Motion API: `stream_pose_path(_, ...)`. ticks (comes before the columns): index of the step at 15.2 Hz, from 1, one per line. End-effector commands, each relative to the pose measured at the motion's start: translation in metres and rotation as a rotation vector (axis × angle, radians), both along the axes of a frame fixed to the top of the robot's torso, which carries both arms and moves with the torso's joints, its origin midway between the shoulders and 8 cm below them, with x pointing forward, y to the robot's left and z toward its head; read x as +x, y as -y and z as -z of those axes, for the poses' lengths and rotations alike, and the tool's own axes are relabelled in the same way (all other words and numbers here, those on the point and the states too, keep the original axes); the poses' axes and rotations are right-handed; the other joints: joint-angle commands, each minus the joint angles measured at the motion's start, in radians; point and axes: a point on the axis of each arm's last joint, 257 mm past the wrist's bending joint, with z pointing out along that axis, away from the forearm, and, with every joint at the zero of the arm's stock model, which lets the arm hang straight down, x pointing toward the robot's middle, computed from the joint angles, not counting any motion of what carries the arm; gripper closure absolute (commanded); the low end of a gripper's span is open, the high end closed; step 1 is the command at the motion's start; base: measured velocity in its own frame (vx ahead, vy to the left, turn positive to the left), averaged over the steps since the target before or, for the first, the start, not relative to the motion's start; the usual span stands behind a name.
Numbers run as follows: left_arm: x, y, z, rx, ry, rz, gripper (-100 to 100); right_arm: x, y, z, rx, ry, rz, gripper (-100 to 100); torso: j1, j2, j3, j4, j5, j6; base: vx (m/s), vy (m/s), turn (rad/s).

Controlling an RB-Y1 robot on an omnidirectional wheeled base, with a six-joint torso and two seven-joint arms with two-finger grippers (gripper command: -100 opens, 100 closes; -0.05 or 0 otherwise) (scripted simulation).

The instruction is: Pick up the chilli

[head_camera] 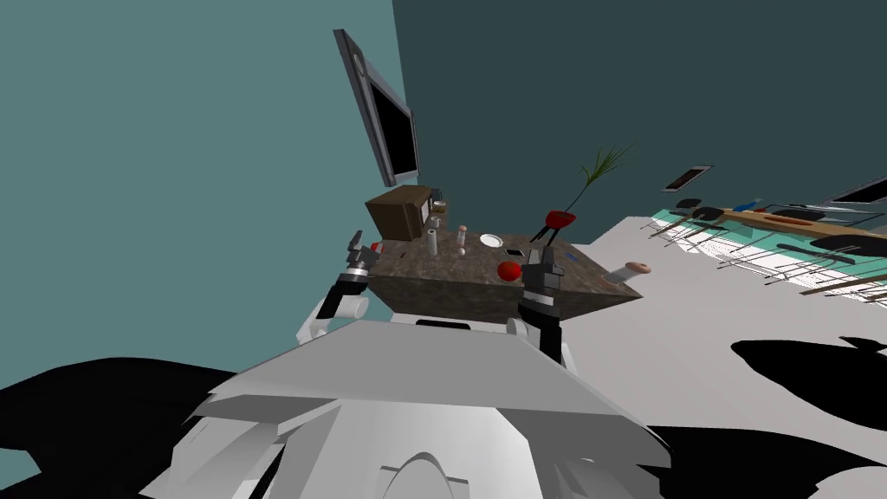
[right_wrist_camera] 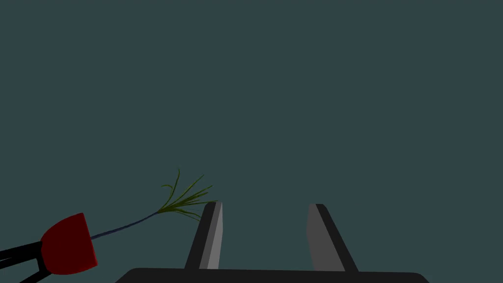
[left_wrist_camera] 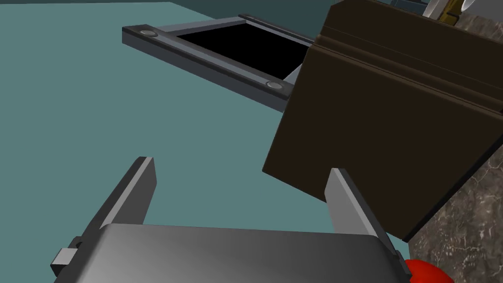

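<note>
Closest to you is the left claw [left_wrist_camera: 240, 165], blades spread wide with nothing between them. The head view puts the left claw [head_camera: 355, 244] at the counter's near left corner. Your right claw [right_wrist_camera: 266, 204] is released too, blades apart and empty, aimed at the dark wall. In the head view the right claw [head_camera: 542, 255] hangs over the counter's near right side.

By size, you have the counter [head_camera: 450, 281] first, a dark mottled block, and the left wrist view catches the counter [left_wrist_camera: 466, 221] beside the claw. Next comes a grey frame [head_camera: 385, 130] around a black pane on the teal wall. Then the brown box [head_camera: 398, 214] at the far left corner, and the left wrist view gives you the brown box [left_wrist_camera: 388, 123] close up, with its grooved side. A thin plant in a red pot [head_camera: 560, 217] on black legs stands by the far right edge. The right wrist view shows the red pot [right_wrist_camera: 66, 244] off to one side of the claw.

Two red things lie on the counter, and you cannot tell from shape which is the chilli. The round red thing [head_camera: 508, 271] sits just beside the right claw. The small red thing [head_camera: 375, 247] sits just beside the left claw, nearer you than the box. From the left wrist, the small red thing [left_wrist_camera: 427, 272] shows one rounded end. You cannot read a long axis on either. A white plate [head_camera: 491, 240] lies farther back.
</note>
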Motion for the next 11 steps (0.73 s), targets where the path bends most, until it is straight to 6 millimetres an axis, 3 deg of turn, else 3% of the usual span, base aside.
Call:
stream_pose_path(1, 0.008, -0.007, 0.013, -0.03, -0.054, 0.005, -100, 0.0, 0.0, 0.0, 0.0, 0.0, 0.0, 0, 0.0, 0.0, 0.0, 0.0, 0.0, 0.0, 0.006, -0.022, -0.08)
stream_pose_path(11, 0.037, -0.046, 0.067, -0.174, -0.266, -0.001, -100, 0.0, 0.0, 0.0, 0.0, 0.0, 0.0, 0, 0.0, 0.0, 0.0, 0.0, 0.0, 0.0, 0.005, -0.02, -0.076)
